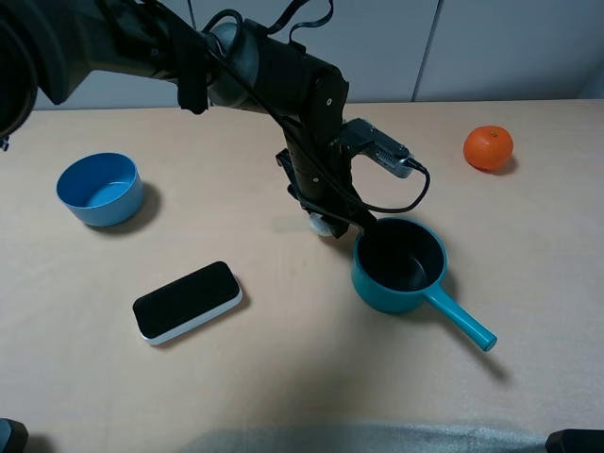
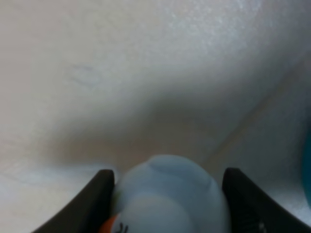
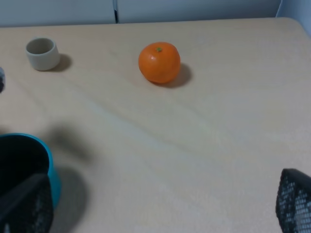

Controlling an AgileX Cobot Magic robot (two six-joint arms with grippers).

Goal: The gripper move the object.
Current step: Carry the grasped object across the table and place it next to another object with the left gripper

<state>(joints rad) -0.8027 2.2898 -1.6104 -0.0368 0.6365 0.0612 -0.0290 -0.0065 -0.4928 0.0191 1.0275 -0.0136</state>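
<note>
The pale blue-white duck figurine (image 2: 170,199) sits between the two black fingers of my left gripper (image 2: 170,206), which is shut on it. In the exterior high view the left arm reaches to the table's middle. Its gripper (image 1: 326,219) points down with the duck (image 1: 322,226) at its tip, low over the table, just left of the teal pan (image 1: 399,264). Whether the duck touches the table cannot be told. My right gripper (image 3: 160,208) is open and empty, fingers wide apart, over bare table.
The teal pan's handle (image 1: 462,324) points front right, and the pan also shows in the right wrist view (image 3: 24,160). An orange (image 1: 488,147) lies back right. A blue bowl (image 1: 99,189) stands at the left, a black-and-white flat device (image 1: 187,301) front left. A beige cup (image 3: 42,53) stands far off.
</note>
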